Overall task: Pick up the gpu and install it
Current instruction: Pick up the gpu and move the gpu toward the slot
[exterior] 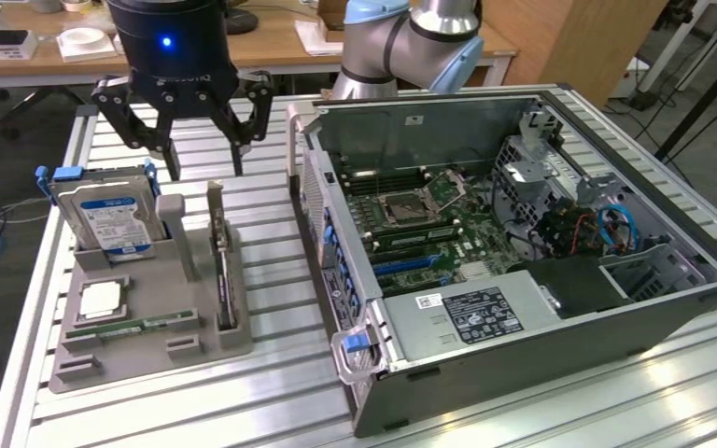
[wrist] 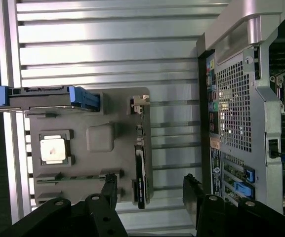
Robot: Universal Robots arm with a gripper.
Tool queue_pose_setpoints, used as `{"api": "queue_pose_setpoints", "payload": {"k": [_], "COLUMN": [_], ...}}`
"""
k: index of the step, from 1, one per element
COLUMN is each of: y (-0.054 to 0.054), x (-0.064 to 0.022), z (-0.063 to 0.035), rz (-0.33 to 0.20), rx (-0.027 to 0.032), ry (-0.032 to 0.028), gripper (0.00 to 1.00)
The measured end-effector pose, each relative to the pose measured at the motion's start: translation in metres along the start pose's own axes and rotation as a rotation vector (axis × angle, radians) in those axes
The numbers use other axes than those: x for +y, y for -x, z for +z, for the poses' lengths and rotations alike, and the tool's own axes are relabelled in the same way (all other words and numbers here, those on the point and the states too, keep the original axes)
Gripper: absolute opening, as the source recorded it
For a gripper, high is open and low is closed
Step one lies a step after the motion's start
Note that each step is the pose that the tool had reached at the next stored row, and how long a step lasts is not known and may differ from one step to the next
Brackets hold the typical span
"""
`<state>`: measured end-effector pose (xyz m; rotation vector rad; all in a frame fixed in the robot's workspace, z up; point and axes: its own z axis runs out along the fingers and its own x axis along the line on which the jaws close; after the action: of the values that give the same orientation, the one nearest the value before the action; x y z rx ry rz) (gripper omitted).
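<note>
Gripper [exterior: 205,166] hangs empty, jaws spread wide, beside the open computer case [exterior: 558,359] and above the gpu's side of the grey tray [exterior: 134,359]. Gpu [exterior: 224,271] stands on edge in its tray slot, below and roughly between the fingertips, with its long axis parallel to the case wall.

You see the gpu [exterior: 224,271] edge-on in its holder [exterior: 147,350], so its broad face is hidden. The exterior view's top edge cuts off the arm [exterior: 409,37]. The wrist view's edges crop the gripper [wrist: 149,185] body and the computer case [wrist: 241,98]. The power supply [exterior: 477,313] label print is too small to read.
</note>
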<state>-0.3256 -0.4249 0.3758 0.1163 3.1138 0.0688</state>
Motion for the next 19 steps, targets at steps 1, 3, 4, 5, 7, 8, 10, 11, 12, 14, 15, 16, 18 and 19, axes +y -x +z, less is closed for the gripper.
{"api": "queue_pose_setpoints", "payload": {"k": [1,3,4,5,7,8,10,11,12,14,15,16,18,19], "y": [0.0,0.0001,0.0002,0.0002,0.0003,0.0003,0.0004,0.0004,0.0004,0.0004,0.0004,0.0004,0.0004,0.0005], "x": [-0.0007,-0.0024,-0.0033,-0.004,-0.0053,-0.0058,-0.007,-0.0074,-0.0078,-0.0087,-0.0091,-0.0094,-0.0101,-0.0104], "z": [0.0004,0.0011,0.0014,0.0017,0.0024,0.0028,0.0034,0.0039,0.0042,0.005,0.0055,0.0059,0.0069,0.0075], "rz": [0.0,0.0,0.0,0.0,0.0,0.0,0.0,0.0,0.0,0.0,0.0,0.0,0.0,0.0], "rx": [-0.0001,-0.0002,-0.0002,-0.0001,-0.0002,-0.0002,-0.0001,-0.0002,-0.0001,-0.0001,-0.0001,0.0,0.0,-0.0001], "ry": [0.0001,0.0001,0.0001,0.0001,0.0001,0.0002,0.0001,0.0001,0.0001,0.0,0.0,0.0,-0.0001,0.0], "gripper": [0.65,0.65,0.65,0.65,0.65,0.65,0.65,0.65,0.65,0.65,0.65,0.65,0.65,0.65]}}
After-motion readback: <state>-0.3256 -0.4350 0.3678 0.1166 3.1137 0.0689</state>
